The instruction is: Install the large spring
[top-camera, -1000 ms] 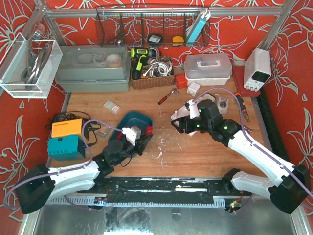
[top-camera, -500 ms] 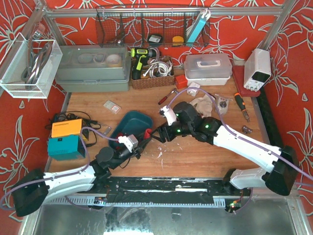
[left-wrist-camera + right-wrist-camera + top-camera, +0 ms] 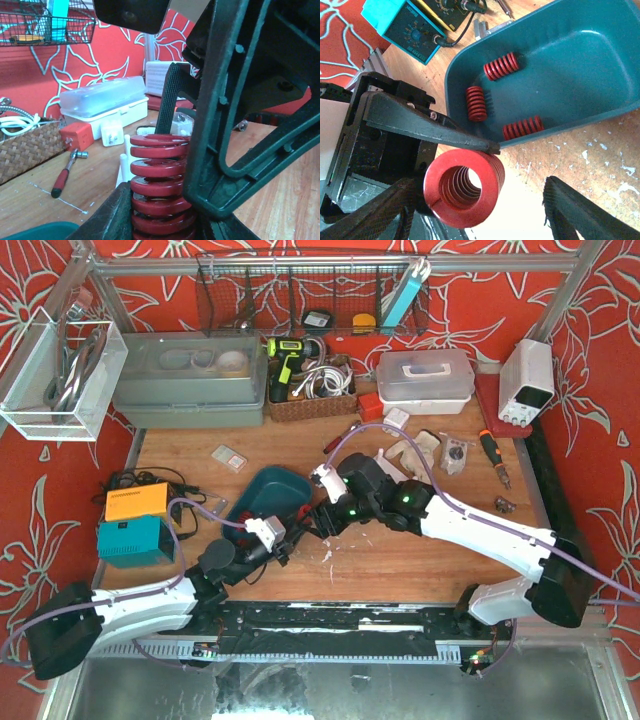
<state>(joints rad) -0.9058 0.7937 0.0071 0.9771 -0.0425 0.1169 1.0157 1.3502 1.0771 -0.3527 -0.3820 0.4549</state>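
Observation:
The large red spring (image 3: 157, 185) is held by its lower coils in my left gripper (image 3: 160, 220), which is shut on it just right of the teal tray (image 3: 262, 487). The spring (image 3: 300, 512) points toward my right gripper (image 3: 318, 517). In the right wrist view the spring's open end (image 3: 462, 187) faces the camera between the spread fingers of my right gripper (image 3: 480, 210), close to the left finger and well clear of the right one. The right gripper is open. Three smaller red springs (image 3: 502, 65) lie in the tray (image 3: 570, 50).
A teal soldering station (image 3: 135, 540) and an orange box (image 3: 137, 501) sit at the left edge. A red-handled tool (image 3: 343, 435) and white parts (image 3: 415, 450) lie behind the right arm. Bins, a basket and a clear case (image 3: 425, 377) line the back.
My right arm has swung left across the table and brought its fingers around the spring's free end, narrowing them a little. My left gripper has drawn back slightly with the spring.

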